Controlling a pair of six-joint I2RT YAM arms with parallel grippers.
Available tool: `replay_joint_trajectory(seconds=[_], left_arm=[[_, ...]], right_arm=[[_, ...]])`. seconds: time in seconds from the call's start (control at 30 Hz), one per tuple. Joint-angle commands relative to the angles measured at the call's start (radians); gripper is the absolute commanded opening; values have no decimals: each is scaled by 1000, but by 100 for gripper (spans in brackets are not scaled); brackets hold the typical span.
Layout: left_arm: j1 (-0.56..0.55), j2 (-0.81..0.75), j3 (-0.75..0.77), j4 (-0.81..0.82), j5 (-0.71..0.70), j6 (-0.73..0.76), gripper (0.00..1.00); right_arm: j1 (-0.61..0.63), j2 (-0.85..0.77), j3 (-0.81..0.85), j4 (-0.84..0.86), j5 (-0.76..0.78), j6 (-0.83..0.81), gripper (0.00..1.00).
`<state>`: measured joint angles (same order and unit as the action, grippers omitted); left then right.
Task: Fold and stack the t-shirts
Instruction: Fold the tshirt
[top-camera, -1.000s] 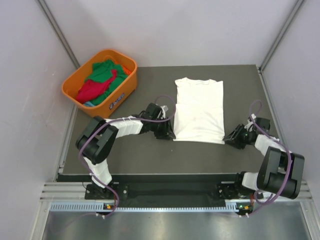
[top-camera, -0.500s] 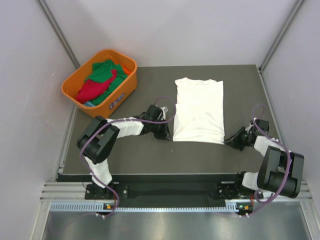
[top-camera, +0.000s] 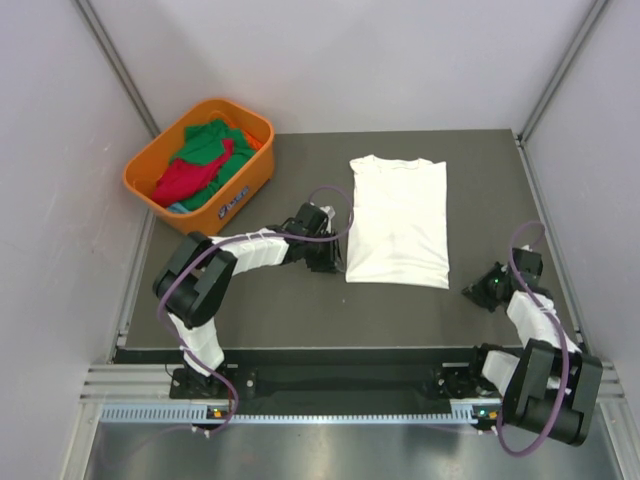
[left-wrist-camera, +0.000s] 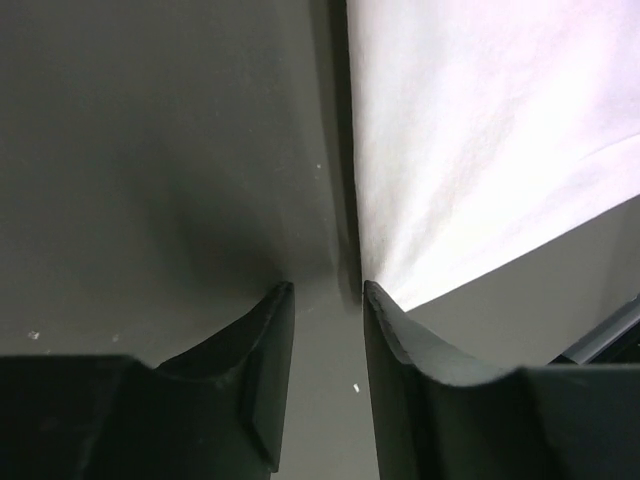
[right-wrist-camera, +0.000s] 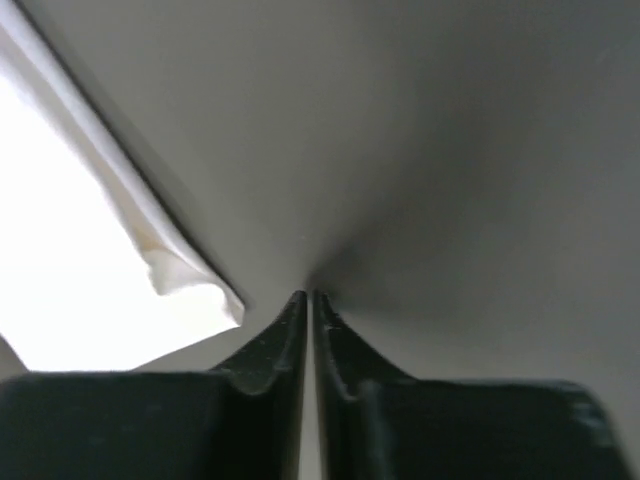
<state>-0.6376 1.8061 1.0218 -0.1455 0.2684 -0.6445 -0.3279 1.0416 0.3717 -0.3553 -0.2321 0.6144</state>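
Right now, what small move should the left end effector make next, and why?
Probably shift the left end effector sideways until the white shirt's edge sits between its jaws: they stand apart over bare table, the shirt's corner just beside one finger.

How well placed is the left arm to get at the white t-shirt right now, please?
Probably yes: the left gripper is beside the left edge of the white t-shirt, jaws parted, nothing in between.

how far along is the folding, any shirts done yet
Partly done: the white t-shirt lies flat, sides apparently folded in. In hand: nothing; the left end effector sits open at its left edge, the right end effector shut over bare table. Left: finishing that fold, plus the green shirt and red shirt in the orange basket.
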Motion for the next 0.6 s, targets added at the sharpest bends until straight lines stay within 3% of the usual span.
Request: replay_joint_trajectory(seconds=[0.0,0.07,0.1,0.2,0.4,0.57], left_arm=[[0,-36,38,-43,-34,25,40],[3,-37,70,-55,-55,34,45],[4,-33,89,-68,-79,37,46],[19,4,147,-86,-66,49,49],[44,64,224,-86,-18,77,52],[42,67,204,-112,26,72,53]], right_arm=[[-2,29,-4,-21,-11,-36,11],[4,64,25,-36,-18,-47,19],[4,75,38,-42,-15,-51,29],[3,121,114,-18,-54,-89,45],[7,314,292,227,-345,-200,53],[18,458,404,231,-403,-209,51]])
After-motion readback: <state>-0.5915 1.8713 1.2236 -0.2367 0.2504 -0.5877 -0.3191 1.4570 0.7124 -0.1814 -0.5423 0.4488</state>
